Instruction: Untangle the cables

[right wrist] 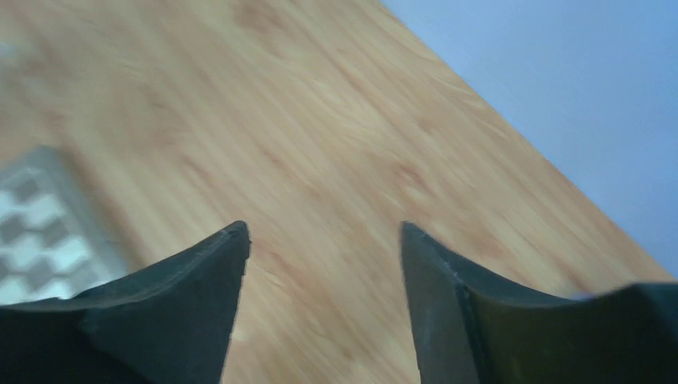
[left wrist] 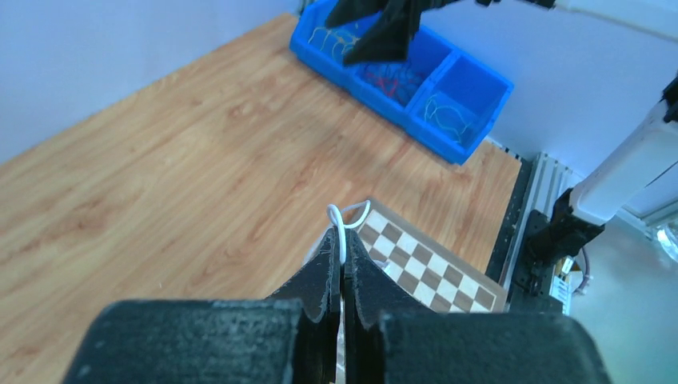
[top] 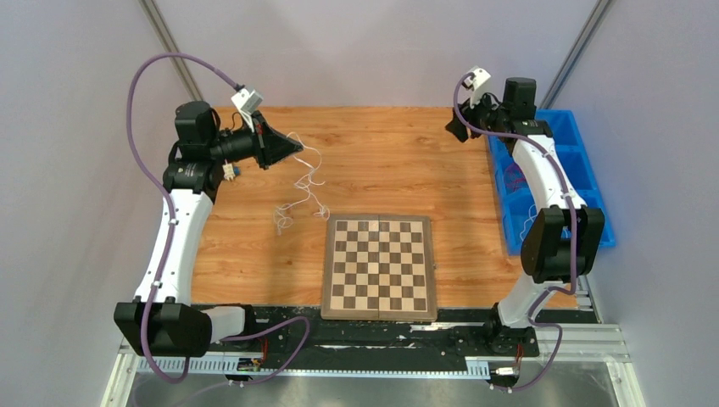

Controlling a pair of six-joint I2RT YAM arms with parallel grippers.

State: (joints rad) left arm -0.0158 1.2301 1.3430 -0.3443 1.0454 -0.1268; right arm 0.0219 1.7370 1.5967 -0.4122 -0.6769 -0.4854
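Cables [top: 315, 180] of thin white wire trail in a loose tangle across the far-left part of a wooden table [top: 407, 161], running from the left arm's claw to the boards just beyond the far-left corner of a chessboard [top: 380, 267]. The chessboard lies flat at the table's near edge, between the two arm bases. A blue divided bin [top: 593, 182] stands along the right side of the table. The left wrist view shows yellow strands [left wrist: 328, 36] in its farthest compartment, red strands [left wrist: 392, 80] in the middle one and pale strands [left wrist: 448, 116] in the nearest.

The left claw [top: 297, 149] is raised over the far-left of the table and points toward the middle. Its jaws are pressed together, and the left wrist view shows a loop of the white wire [left wrist: 344, 222] pinched at the tips of the claw [left wrist: 342, 244]. The right claw [top: 459, 127] hangs at the far-right corner of the table, by the far end of the bin. Its own camera shows its jaws [right wrist: 324, 232] spread wide, with only blurred wood grain between them and nothing held.
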